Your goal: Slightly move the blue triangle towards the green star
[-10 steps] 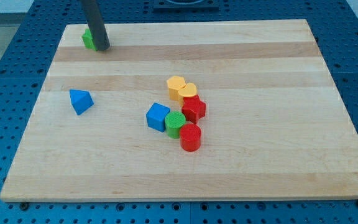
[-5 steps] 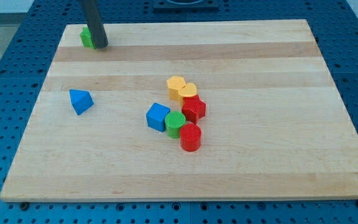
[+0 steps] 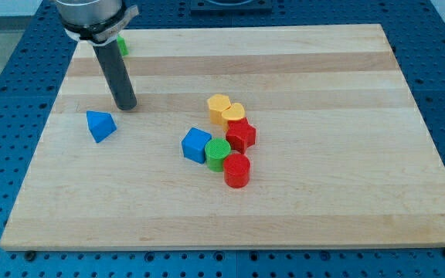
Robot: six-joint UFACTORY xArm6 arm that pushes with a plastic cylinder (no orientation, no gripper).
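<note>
The blue triangle (image 3: pixel 100 125) lies on the wooden board (image 3: pixel 323 201) at the view's left. The green star (image 3: pixel 120 45) sits near the board's top left corner, mostly hidden behind the rod, so its shape is hard to make out. My tip (image 3: pixel 125 106) rests on the board just above and to the right of the blue triangle, a small gap apart from it, and well below the green star.
A cluster sits at the board's middle: two yellow blocks (image 3: pixel 225 110), a red star-like block (image 3: pixel 241 134), a blue cube (image 3: pixel 196 145), a green cylinder (image 3: pixel 218 154) and a red cylinder (image 3: pixel 237 170).
My tip has moved from beside the green star at the top left down toward the view's bottom, ending near the blue triangle. No block has moved.
</note>
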